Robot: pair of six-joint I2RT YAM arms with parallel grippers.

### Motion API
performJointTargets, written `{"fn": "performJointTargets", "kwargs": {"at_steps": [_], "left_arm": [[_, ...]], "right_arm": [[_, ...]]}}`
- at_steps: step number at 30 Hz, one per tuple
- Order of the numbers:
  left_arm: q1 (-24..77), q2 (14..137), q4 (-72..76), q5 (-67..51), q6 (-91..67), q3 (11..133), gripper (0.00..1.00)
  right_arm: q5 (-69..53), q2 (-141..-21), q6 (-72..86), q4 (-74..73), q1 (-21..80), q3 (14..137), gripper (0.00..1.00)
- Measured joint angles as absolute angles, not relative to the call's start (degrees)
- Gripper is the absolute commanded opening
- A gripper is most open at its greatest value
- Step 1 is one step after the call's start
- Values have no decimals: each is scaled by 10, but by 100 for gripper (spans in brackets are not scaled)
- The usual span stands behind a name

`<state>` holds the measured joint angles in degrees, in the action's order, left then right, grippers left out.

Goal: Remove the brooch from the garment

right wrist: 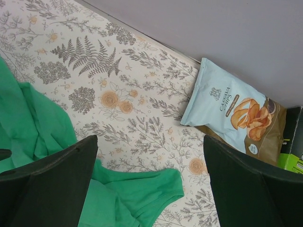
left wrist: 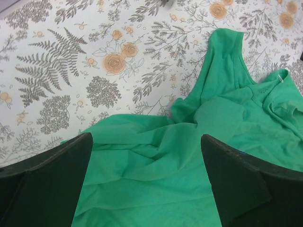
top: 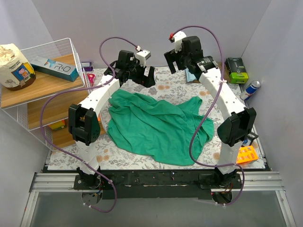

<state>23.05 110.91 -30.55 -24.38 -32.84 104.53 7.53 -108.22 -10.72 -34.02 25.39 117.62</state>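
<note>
My left jaws and right jaws hang spread and empty by the garment (top: 156, 127) crumpled on the worktop (top: 61, 158). No brooch shows; folds may hide it, so pinching blind could snag cloth.

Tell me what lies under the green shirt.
The shirt lies crumpled on the floral mat, which shows around it. Anything beneath its folds is covered; no brooch shows in any view.

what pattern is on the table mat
The mat has grey ferns and orange flowers on white; clearest in the left wrist view.
</note>
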Motion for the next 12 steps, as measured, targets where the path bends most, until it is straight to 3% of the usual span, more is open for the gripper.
{"fn": "performJointTargets", "kwargs": {"at_steps": [12], "left_arm": [[231, 1110, -297, -171, -396, 1025, 98]], "right_arm": [[128, -1082, -145, -328, 301, 1160, 99]]}}
